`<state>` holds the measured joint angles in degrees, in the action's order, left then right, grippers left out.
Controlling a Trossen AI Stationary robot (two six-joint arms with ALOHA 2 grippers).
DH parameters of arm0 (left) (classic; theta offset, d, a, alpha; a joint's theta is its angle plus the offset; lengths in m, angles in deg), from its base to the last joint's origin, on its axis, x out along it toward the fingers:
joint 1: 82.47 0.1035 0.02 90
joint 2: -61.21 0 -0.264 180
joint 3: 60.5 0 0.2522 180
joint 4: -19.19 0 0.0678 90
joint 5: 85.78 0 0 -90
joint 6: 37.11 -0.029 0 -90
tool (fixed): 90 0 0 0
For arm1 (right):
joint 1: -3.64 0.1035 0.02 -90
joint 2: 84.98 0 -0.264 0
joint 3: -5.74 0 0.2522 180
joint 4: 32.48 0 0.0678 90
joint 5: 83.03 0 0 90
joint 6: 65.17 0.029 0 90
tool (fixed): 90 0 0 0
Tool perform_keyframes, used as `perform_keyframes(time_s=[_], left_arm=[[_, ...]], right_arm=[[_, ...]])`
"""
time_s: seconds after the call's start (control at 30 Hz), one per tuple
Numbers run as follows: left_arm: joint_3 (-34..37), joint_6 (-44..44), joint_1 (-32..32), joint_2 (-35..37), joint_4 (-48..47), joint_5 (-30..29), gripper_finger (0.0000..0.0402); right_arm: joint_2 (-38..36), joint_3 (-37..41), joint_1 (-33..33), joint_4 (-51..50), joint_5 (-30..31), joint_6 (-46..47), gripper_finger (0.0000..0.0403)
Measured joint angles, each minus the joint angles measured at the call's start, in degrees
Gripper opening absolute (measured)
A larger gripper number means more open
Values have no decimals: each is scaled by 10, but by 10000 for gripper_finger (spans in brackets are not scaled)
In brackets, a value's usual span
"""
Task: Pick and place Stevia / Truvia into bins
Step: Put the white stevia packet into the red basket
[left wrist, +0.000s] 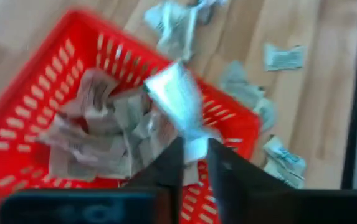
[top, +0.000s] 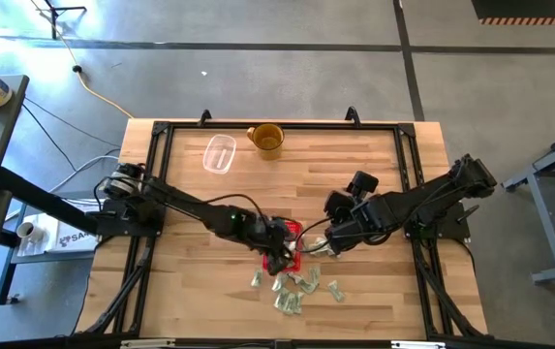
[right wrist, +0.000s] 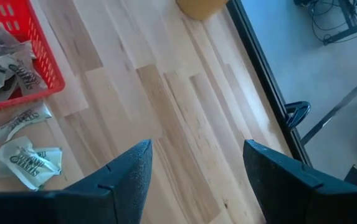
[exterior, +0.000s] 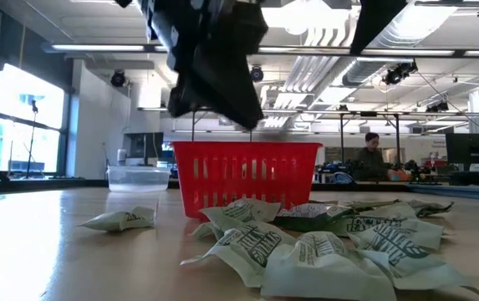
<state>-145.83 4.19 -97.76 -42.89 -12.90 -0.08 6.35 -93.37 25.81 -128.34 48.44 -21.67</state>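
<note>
The red bin [top: 293,231] stands at the table's middle with several crumpled Stevia packets [left wrist: 97,137] inside it. More packets [top: 301,286] lie flat on the wood toward the near edge, in front of the bin [exterior: 247,176]. My left gripper [left wrist: 194,163] hovers over the bin's near side, opening to let go of one pale packet [left wrist: 173,99]. My right gripper [right wrist: 197,162] hangs open to the right of the bin, above bare wood, with nothing between its fingers. My left gripper releases one end of the packet [left wrist: 194,140] from between its two fingertips. The fingers slant down from the table's left side. The rest of the packet sticks out past the fingertips, lifted clear above the packets in the bin.
A yellow-brown mug [top: 266,139] and a clear plastic container [top: 220,153] stand near the far edge. Several packets [right wrist: 25,158] lie just outside the bin's wall [right wrist: 41,62]. Bare wood stretches to the left and right of the bin.
</note>
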Motion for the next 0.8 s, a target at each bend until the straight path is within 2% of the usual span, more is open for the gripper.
perform_keyframes(time_s=[0.17, 0.3, 0.37, 0.5, 0.8], left_arm=[[0, 70, -1, -3, -88, 9, 195], [-2, 97, -27, 22, -159, 41, 230], [0, 107, -50, 30, -205, 40, 237], [0, 146, -86, 30, -226, 32, 240], [0, 247, -154, 15, -203, -50, 241]], right_arm=[[0, 0, 1, -1, -4, 2, 243], [0, 0, 1, -5, -8, 1, 243], [0, 0, 1, -5, -8, 1, 243], [0, 0, 0, -6, 3, -2, 243], [0, 0, -8, -8, 6, -37, 243]])
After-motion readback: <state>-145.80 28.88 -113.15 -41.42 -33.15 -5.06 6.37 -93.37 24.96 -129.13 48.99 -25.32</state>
